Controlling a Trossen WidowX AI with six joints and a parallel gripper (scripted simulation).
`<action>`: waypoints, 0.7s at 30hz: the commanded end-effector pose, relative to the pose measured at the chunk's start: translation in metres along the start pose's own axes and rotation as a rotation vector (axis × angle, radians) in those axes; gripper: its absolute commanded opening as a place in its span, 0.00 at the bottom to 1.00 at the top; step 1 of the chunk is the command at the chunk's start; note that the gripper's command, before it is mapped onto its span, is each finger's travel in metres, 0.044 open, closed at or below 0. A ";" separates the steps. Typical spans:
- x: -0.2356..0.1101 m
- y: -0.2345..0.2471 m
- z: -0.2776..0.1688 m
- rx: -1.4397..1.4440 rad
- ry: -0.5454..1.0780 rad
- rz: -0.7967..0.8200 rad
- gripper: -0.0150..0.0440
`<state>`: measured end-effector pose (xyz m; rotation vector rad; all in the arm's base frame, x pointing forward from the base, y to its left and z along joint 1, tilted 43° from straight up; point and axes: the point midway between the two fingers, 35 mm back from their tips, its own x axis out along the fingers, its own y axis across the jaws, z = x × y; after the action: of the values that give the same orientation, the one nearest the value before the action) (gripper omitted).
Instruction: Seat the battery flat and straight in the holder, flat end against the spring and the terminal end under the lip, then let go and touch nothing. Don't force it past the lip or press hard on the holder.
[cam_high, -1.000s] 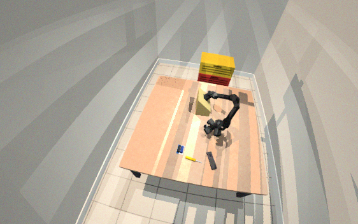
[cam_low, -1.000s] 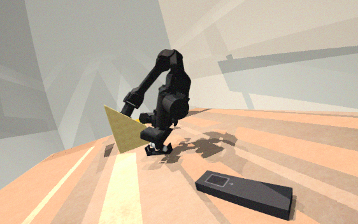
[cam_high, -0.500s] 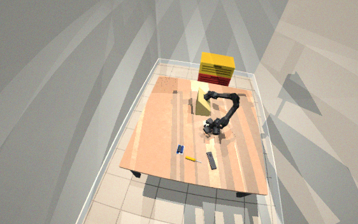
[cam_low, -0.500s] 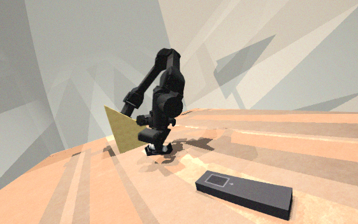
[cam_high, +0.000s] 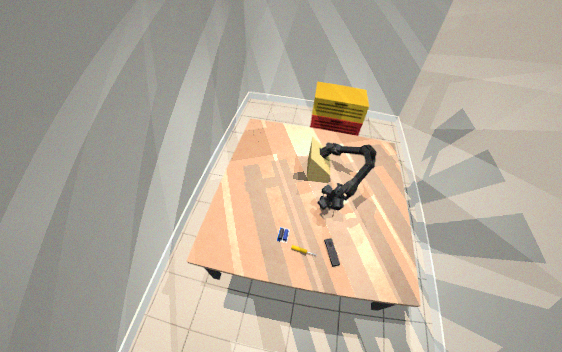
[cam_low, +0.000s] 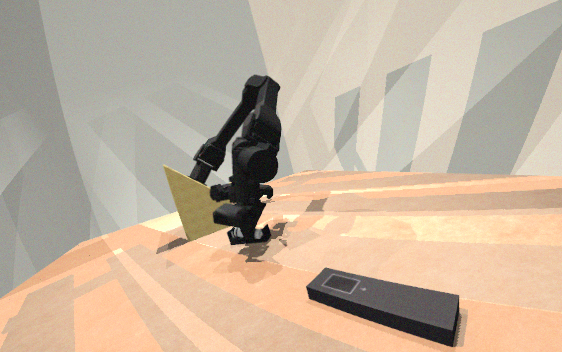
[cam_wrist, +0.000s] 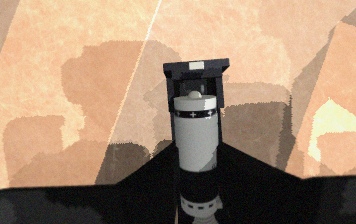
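- The end effector (cam_wrist: 196, 165) is clenched on the battery (cam_wrist: 196, 135), low over the counter (cam_low: 400, 235).
- The battery lies lengthwise in the holder (cam_wrist: 196, 75), its terminal end toward the lip, likely so it can slide under without forcing.
- The battery is a smooth white cylinder with a black band; the holder is a boxy dark cradle.
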<state>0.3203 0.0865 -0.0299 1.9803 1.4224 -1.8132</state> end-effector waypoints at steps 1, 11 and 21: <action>0.000 0.002 -0.005 -0.011 0.043 0.009 0.38; 0.000 0.001 -0.002 -0.013 0.101 0.007 0.38; 0.001 -0.001 -0.001 -0.018 0.161 0.007 0.38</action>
<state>0.3178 0.0855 -0.0328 2.1280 1.4525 -1.7088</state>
